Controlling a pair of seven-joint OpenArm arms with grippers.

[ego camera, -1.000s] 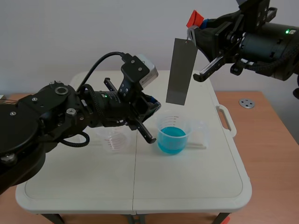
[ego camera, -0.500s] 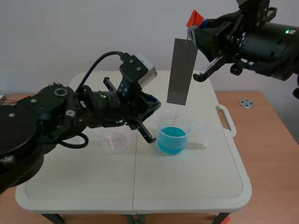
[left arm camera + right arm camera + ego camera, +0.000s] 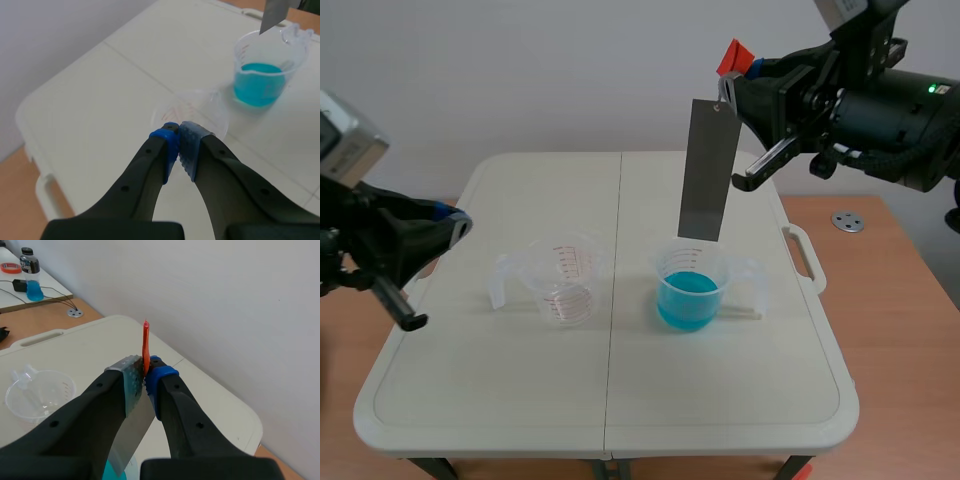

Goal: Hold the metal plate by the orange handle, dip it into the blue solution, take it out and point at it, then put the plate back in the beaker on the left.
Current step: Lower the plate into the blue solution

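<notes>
Now the right gripper, clamped on the orange handle, hangs the plate just above the blue beaker, clear of the liquid. Left gripper, jaws together, sits well aside. Likely next: lower the plate straight into the blue beaker.

You have open counter in front of both beakers and a gap between them. The metal plate hangs just over the blue-solution beaker — straight-down entry there is blocked. The empty beaker is open from above; the left gripper sits well apart, at the counter's left edge.
</notes>
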